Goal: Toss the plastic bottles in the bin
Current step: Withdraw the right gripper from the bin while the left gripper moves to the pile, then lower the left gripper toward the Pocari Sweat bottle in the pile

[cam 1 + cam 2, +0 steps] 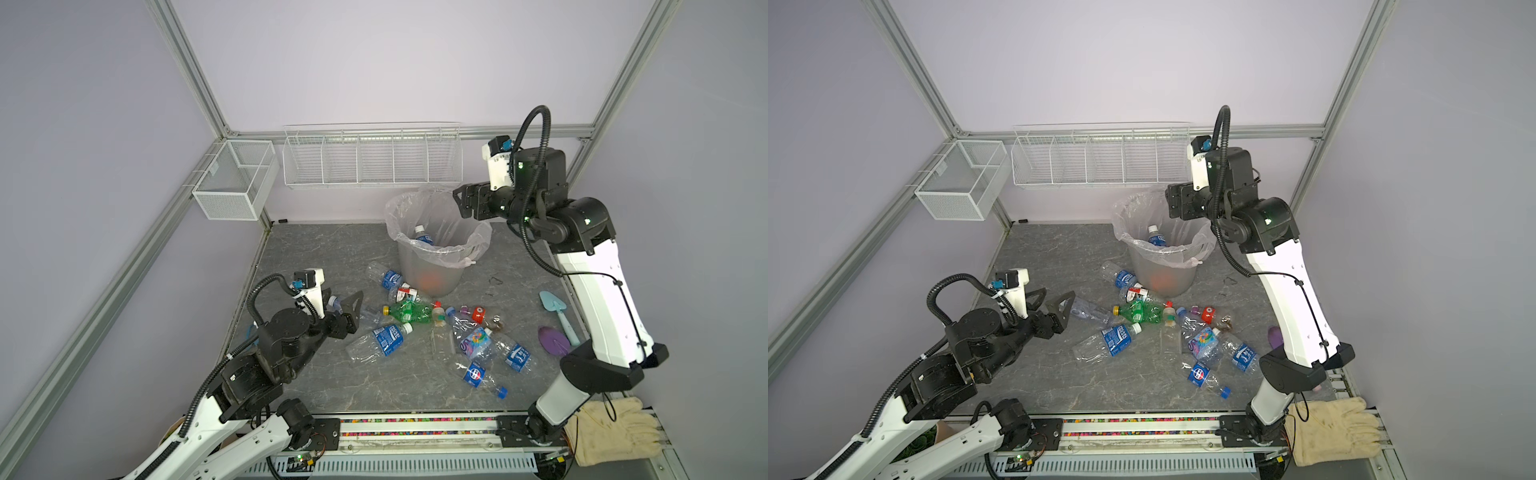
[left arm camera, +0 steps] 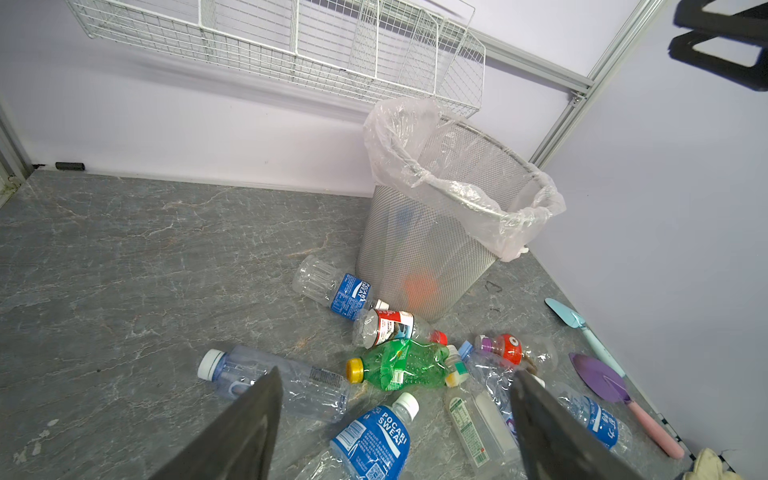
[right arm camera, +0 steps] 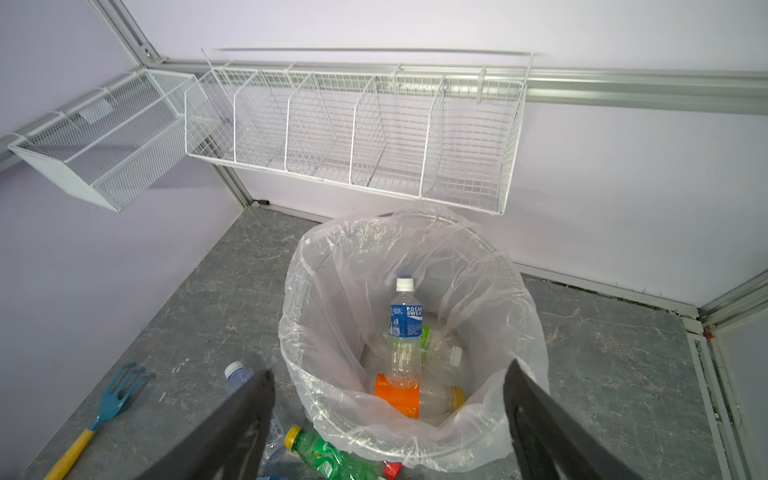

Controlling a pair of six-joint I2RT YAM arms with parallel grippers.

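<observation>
Right wrist: binned bottle (image 3: 404,332) reads "POCARI SWEAT"; smaller print unreadable.

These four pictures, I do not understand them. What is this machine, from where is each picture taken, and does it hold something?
It is a robot with two arms. Two pictures look down from above; the other two come from cameras on the arms' wrists. The left gripper hangs open beside the plastic bottles scattered on the grey table, holding nothing. The right gripper is open over the bin, which has a bag liner. A blue-labelled bottle stands upright inside it on other bottles. Garden toys, a trowel and a rake, also lie there.
</observation>
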